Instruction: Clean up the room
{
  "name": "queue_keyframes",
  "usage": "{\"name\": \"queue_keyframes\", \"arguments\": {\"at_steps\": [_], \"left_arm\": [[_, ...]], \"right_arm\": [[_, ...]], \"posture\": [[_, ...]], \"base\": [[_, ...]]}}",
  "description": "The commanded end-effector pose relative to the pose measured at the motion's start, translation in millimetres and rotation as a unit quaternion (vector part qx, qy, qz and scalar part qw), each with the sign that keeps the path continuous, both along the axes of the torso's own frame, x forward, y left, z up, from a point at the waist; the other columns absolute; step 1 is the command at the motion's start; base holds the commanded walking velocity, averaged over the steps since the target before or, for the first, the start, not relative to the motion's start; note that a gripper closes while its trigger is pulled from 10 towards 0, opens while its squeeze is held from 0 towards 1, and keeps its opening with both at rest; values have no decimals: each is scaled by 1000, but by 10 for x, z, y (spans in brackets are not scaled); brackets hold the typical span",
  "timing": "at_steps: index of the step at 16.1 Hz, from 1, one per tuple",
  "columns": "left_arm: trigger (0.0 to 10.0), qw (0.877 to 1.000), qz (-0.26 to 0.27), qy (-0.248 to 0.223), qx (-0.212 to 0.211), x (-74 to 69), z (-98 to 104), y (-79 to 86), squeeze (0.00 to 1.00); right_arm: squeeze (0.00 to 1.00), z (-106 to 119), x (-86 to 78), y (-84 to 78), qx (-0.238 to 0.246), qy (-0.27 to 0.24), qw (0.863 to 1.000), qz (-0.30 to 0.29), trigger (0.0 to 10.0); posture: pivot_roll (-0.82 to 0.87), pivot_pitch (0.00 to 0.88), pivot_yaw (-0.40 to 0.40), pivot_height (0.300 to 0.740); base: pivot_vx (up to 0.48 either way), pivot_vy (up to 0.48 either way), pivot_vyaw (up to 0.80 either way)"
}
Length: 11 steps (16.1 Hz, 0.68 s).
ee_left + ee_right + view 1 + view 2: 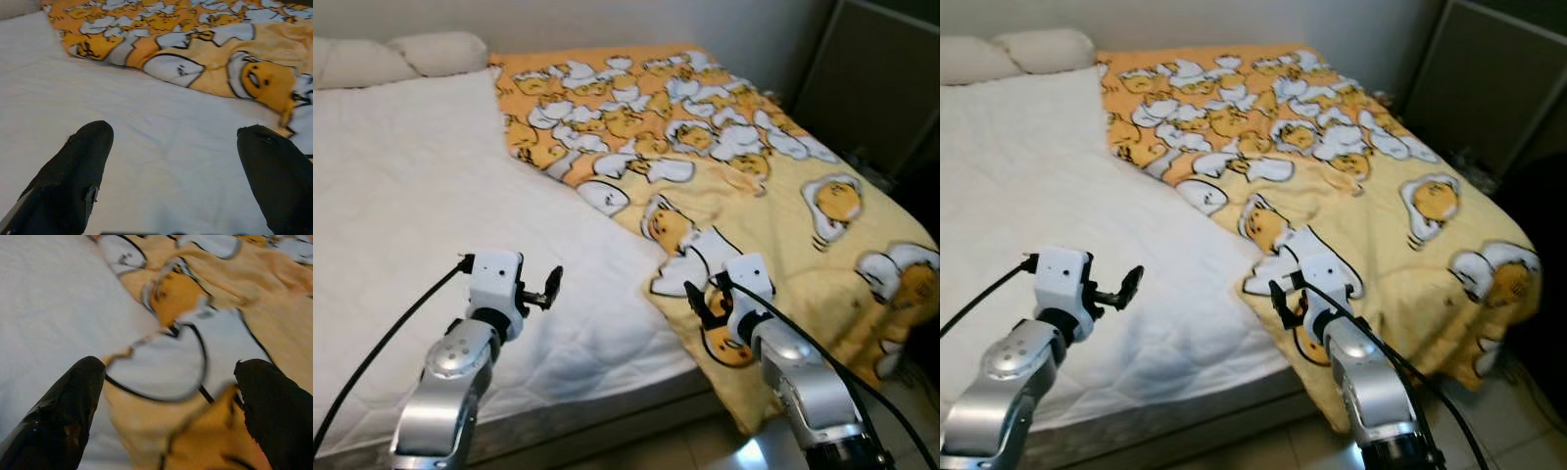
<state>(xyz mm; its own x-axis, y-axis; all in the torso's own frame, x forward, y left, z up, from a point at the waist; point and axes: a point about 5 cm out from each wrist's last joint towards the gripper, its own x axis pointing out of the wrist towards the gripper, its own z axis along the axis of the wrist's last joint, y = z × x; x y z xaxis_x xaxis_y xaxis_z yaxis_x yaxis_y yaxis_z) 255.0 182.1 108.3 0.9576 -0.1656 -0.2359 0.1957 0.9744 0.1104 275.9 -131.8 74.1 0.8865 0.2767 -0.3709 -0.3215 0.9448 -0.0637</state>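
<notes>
Blanket [754,166], yellow with a cartoon egg print, covers the right half of the bed [401,215]. Right gripper [710,305] hovers wide open over its near edge; left gripper [548,287], also spread wide, hangs above the white mattress.

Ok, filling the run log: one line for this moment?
left gripper open over white mattress | right gripper open above yellow blanket edge | nothing held
</notes>
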Motion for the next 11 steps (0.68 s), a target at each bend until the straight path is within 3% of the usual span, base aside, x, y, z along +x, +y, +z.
{"name": "queue_keyframes", "arguments": {"at_steps": [1, 2, 3, 4, 5, 6, 8, 10, 11], "left_arm": [[10000, 1000, 2, 1, 9, -13, 10, 51, 1000], [10000, 1000, -1, 2, 12, -15, 9, 50, 1000], [10000, 1000, -11, 10, 14, -26, -2, 32, 1000], [10000, 999, -35, 23, 9, -57, -14, -26, 957], [10000, 999, -38, 30, -3, -74, -13, -46, 929], [10000, 998, -52, 33, -20, -84, -3, -77, 839], [10000, 991, -117, 61, 2, -152, -40, -186, 365], [10000, 983, -175, 48, 18, -194, 5, -266, 302], [10000, 981, -187, 50, 19, -208, 15, -275, 286]], "right_arm": [[0, 21, 25, 86, 4, -4, 1000, 21, 10000], [0, 15, 28, 93, 4, -3, 1000, 24, 10000], [455, -10, 49, 95, 1, 3, 1000, 27, 10000], [1000, -86, 146, 88, -25, 16, 999, 21, 10000], [1000, -129, 226, 98, -41, 23, 999, 20, 10000], [1000, -157, 324, 130, -49, 32, 998, 18, 10000], [1000, -216, 482, 205, -106, 44, 993, 41, 10000], [0, -255, 582, 227, -140, 63, 987, 51, 10000], [0, -258, 604, 222, -158, 63, 984, 55, 10000]], "posture": [[-42, 0, -10, 740], [-42, 0, -10, 740], [-42, 0, -7, 740], [-42, 0, 4, 740], [-43, 0, 13, 740], [-45, 0, 23, 740], [-44, 11, 41, 740], [-27, 55, 41, 740], [-15, 77, 41, 740]], "base": [[0, 0, 0], [0, 0, 0], [0, 0, 0], [0, 0, 0], [0, 0, 0], [0, 0, 0], [0, 0, 0], [0, 0, 0], [0, 0, 0]]}}
